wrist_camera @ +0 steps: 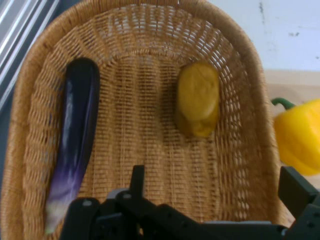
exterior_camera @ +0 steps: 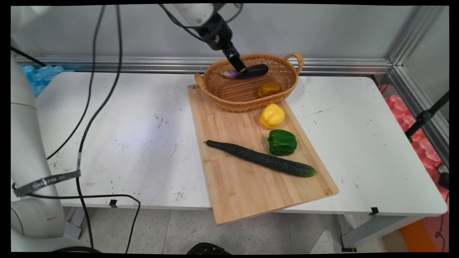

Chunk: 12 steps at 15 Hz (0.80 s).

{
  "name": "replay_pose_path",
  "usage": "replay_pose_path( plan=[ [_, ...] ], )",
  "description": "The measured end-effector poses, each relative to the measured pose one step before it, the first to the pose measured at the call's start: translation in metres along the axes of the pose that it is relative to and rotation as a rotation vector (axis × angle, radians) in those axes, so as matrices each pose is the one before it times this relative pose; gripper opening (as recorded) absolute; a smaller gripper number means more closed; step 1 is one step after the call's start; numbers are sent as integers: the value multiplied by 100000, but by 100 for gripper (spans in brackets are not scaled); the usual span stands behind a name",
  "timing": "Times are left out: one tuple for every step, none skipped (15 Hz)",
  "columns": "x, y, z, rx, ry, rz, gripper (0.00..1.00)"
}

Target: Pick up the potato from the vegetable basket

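Inside the wicker basket (wrist_camera: 260, 100), the released pincer (wrist_camera: 215, 192) hovers over a long, smooth, likely slippery eggplant (wrist_camera: 77, 140); its firm middle looks easiest to grip.

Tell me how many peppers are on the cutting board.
2. The yellow pepper sits just in front of the basket; the green pepper lies beside the cucumber. None looks hidden.

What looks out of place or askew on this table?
The wooden cutting board lies skewed, and its near corner juts past the table's front edge. The basket sits partly on the board's far end. Nothing looks spilled or damaged.
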Motion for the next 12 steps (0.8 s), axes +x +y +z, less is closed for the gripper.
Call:
replay_pose_path(
  plan=[
    [279,-280,1134,-210,-255,221,100],
    [228,-155,794,-240,-125,250,100],
    [323,-216,1145,-388,-232,409,100],
    [278,-149,1016,-457,-312,383,100],
    [271,-197,1119,-467,-356,423,100],
    [213,-191,1049,-489,-369,432,100],
    [352,-226,1392,-719,-456,758,100],
    [247,-169,974,-532,-326,583,100],
    [260,-154,944,-582,-332,494,100],
    [295,-184,1055,-637,-395,549,100],
    [223,-170,830,-496,-355,391,100],
    [209,-117,669,-437,-274,350,100]
  ],
)
